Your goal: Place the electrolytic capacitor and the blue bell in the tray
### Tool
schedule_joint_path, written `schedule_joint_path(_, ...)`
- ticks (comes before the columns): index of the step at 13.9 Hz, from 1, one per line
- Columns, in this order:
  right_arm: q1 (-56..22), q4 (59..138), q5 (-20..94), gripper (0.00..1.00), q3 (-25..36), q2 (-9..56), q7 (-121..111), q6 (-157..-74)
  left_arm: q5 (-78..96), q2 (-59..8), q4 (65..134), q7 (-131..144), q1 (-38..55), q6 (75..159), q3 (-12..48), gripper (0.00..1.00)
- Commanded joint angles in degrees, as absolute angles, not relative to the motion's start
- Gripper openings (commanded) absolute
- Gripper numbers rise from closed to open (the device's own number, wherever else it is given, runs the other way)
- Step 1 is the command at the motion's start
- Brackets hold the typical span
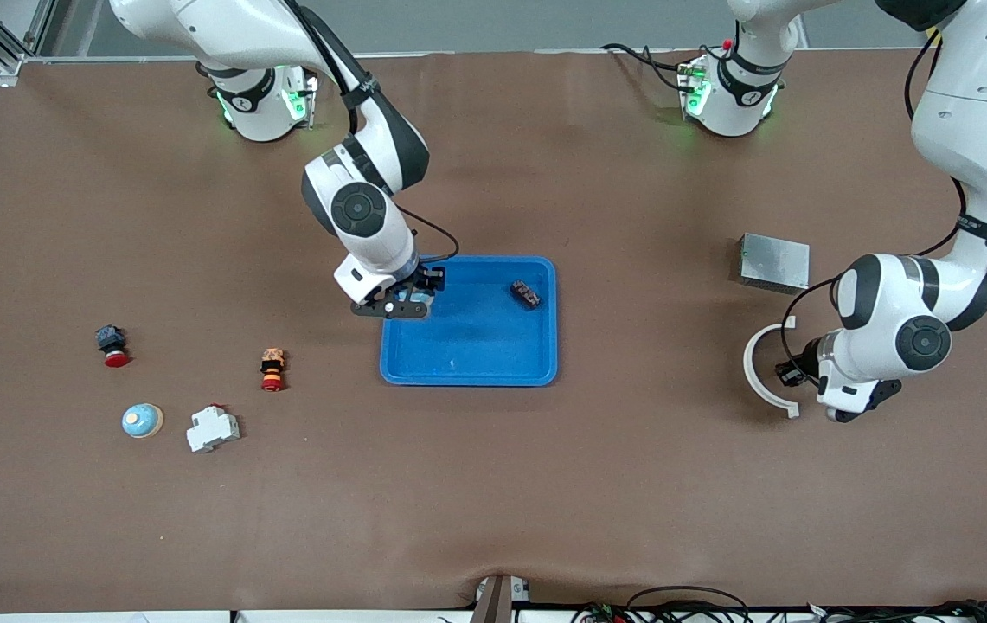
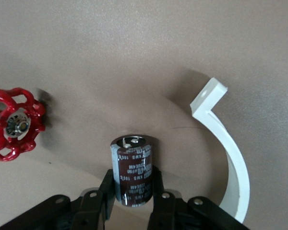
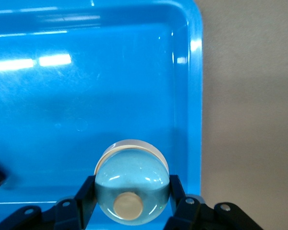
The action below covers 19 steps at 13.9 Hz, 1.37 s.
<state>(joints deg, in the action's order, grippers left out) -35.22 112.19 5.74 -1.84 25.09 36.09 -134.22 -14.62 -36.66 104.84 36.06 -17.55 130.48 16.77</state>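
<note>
The dark capacitor (image 2: 132,170) lies on its side on the table. The pale-blue bell (image 3: 132,189) hangs over a corner of the blue tray (image 1: 467,368).

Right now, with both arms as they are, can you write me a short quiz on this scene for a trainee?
1. True or false: the left gripper is shut on the electrolytic capacitor.
2. What does the right gripper hold over the tray? A) a yellow cup B) the blue bell C) a green sponge
3. Which white thing lies beside the capacitor?

Key: 1 true; 2 B; 3 the curved white bracket.
</note>
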Motion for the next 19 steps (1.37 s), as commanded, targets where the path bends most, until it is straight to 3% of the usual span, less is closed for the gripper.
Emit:
schedule_joint_path(1,-36.47,111.71,6.77,0.19,-1.14,26.89,36.74,-135.70,-16.26,-34.55,105.03,35.95,-18.46,127.98,17.40,0.00)
schedule_joint_path(3,-37.87,111.62,6.77,0.20,-1.06,28.21,36.74,-136.14,-16.17,-31.74,104.77,36.03,-17.93,124.47,18.10,0.00)
schedule_joint_path(7,-38.41,111.62,6.77,0.23,-1.06,29.27,36.65,-136.14,-15.47,-29.00,100.30,47.32,-17.40,115.60,26.17,0.00)
schedule_joint_path(11,-38.84,111.62,6.77,0.38,-1.06,29.71,36.65,-136.05,-15.38,-30.32,97.56,64.65,-12.77,114.34,32.52,0.00)
schedule_joint_path(12,-39.11,111.62,6.77,0.49,-1.05,29.71,36.65,-135.97,-15.29,-30.93,96.08,68.69,-9.87,114.35,32.52,0.00)
schedule_joint_path(13,-39.11,111.62,6.68,0.78,-1.05,29.71,36.65,-135.79,-15.29,-32.16,94.24,73.17,-7.06,114.35,32.52,0.00)
schedule_joint_path(14,-39.20,111.62,6.77,1.00,-1.05,29.71,36.65,-135.70,-15.29,-33.56,92.22,77.30,-4.33,114.35,32.52,0.00)
schedule_joint_path(17,-40.16,111.62,6.77,1.00,-1.14,29.01,36.56,-134.91,-15.29,-37.25,89.74,85.49,2.61,116.18,32.52,0.00)
schedule_joint_path(19,-39.90,110.14,6.77,1.00,-0.97,25.42,36.04,-127.40,-15.38,-40.33,87.81,91.29,6.83,120.30,32.34,0.00)
